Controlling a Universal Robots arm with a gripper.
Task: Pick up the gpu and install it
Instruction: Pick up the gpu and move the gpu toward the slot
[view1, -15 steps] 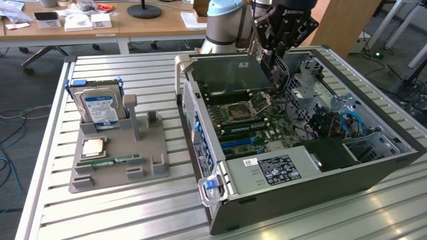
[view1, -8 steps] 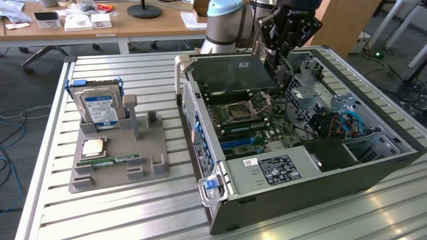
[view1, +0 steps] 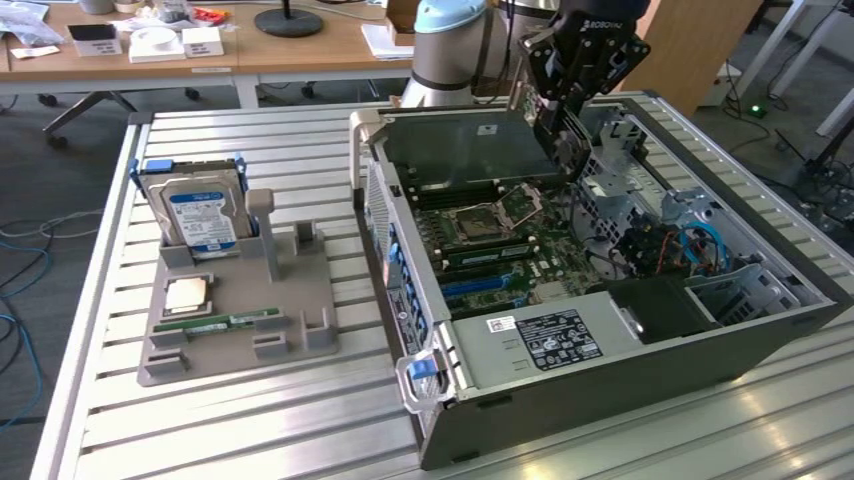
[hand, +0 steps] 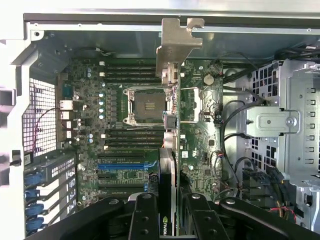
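Big picture first: the slatted table (view1: 240, 430) carries the open computer case (view1: 534, 400), its motherboard (view1: 501, 235) facing up. Above the board, well clear of it, hangs the gpu (view1: 461, 150), pinched by the gripper (view1: 567, 140).

From the wrist, black fingers (hand: 145, 220) clamp either face of the card, which shows edge-on. It runs crosswise to the blue slots (hand: 122, 166), with its bracket (hand: 176, 45) by a case wall.

My read: seating it cleanly wants the card parallel to a slot, bracket rearward, then pressed straight down.

The connector edge is hidden, and the fingertip contact is cut off.
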